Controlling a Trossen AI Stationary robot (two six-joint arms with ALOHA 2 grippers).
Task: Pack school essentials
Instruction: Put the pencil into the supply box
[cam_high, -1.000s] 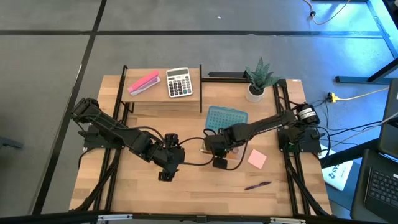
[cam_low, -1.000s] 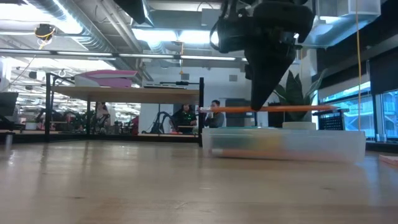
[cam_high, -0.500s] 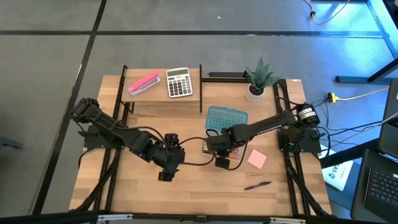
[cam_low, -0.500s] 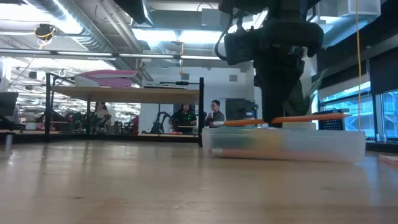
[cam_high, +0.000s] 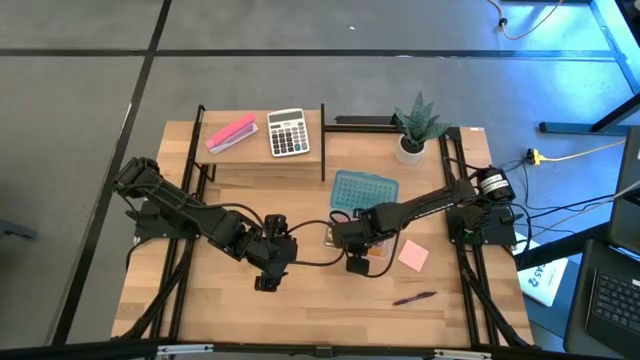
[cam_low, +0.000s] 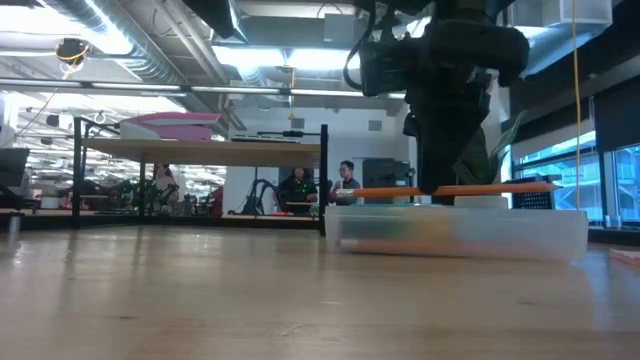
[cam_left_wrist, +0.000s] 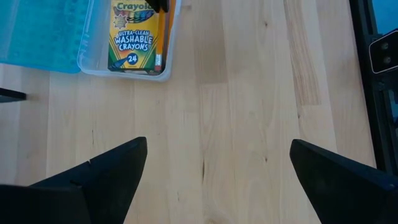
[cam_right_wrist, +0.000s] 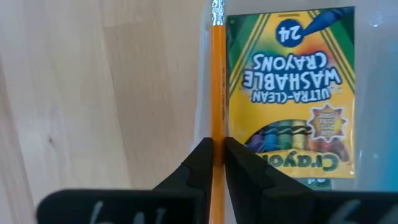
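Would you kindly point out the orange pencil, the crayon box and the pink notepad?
orange pencil (cam_right_wrist: 217, 81): right wrist view, mid shaft.
crayon box (cam_right_wrist: 291, 93): right wrist view, printed lid face.
pink notepad (cam_high: 413, 256): high view, centre of top sheet.

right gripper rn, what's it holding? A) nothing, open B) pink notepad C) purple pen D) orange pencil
D. In the right wrist view the right gripper is pinched shut on the orange pencil, just beside the crayon box in the clear container; the purple pen and pink notepad lie on the table.
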